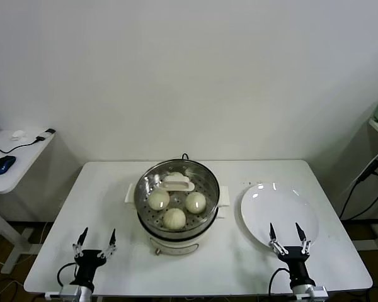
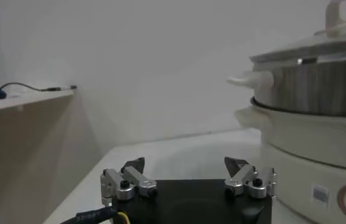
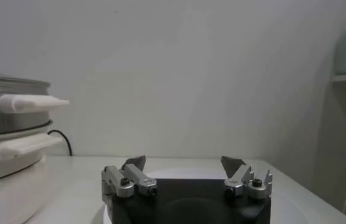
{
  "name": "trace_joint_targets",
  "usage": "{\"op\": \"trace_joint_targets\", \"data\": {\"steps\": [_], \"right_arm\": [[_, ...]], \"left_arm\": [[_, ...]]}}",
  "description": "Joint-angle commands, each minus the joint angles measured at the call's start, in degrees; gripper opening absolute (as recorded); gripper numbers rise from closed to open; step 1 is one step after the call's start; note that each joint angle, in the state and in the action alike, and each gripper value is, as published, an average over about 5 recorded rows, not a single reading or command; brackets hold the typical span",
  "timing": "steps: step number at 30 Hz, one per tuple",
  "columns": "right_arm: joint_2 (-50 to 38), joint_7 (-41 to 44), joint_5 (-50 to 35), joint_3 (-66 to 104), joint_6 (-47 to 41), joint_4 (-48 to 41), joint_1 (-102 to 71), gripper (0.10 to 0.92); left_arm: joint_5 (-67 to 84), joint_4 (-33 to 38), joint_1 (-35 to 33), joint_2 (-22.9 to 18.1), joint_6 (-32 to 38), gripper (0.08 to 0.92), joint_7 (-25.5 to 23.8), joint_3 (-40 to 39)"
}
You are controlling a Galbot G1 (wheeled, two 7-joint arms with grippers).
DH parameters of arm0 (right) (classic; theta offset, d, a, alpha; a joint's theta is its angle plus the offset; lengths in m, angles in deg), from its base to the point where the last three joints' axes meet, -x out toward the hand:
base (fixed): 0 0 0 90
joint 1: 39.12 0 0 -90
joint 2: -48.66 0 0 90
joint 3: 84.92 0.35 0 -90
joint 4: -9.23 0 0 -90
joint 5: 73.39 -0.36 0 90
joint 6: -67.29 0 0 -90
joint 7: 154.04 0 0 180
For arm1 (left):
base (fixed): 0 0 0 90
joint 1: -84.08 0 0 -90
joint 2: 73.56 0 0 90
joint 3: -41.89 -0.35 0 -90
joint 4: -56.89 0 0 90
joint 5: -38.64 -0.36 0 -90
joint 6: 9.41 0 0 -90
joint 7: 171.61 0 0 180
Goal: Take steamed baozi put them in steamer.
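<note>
Baozi (image 1: 174,210) lying inside lidded steamer (image 1: 176,211), white plate (image 1: 279,214) beside it, left gripper (image 1: 95,242) and right gripper (image 1: 288,236) low at table's (image 1: 107,189) near edge, jaws spread, grasping nothing.

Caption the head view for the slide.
Four buns in the lidded steamer, plate bare, left gripper and right gripper open at the table's near edge.

A flat white plate (image 1: 283,217) lies on the right half of the white table (image 1: 107,195), close to its right edge. A glass lid (image 1: 176,182) with a white handle rests near the table's middle. On a separate side desk (image 1: 12,167) to the left lie a blue mouse (image 1: 3,164) and a black cable (image 1: 25,145).
</note>
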Motion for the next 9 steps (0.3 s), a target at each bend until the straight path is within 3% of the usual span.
{"op": "trace_joint_targets", "data": {"steps": [1, 9], "right_arm": [[-0.07, 0.07, -0.59, -0.26, -0.28, -0.03, 0.12, 0.823], [0.01, -0.02, -0.57, -0.55, -0.55, 0.13, 0.23, 0.823]], "left_arm": [[1.0, -3.99, -0.2, 0.05, 2.21, 0.823, 0.05, -0.54], [1.38, -2.21, -0.59, -0.02, 2.33, 0.823, -0.15, -0.73]]}}
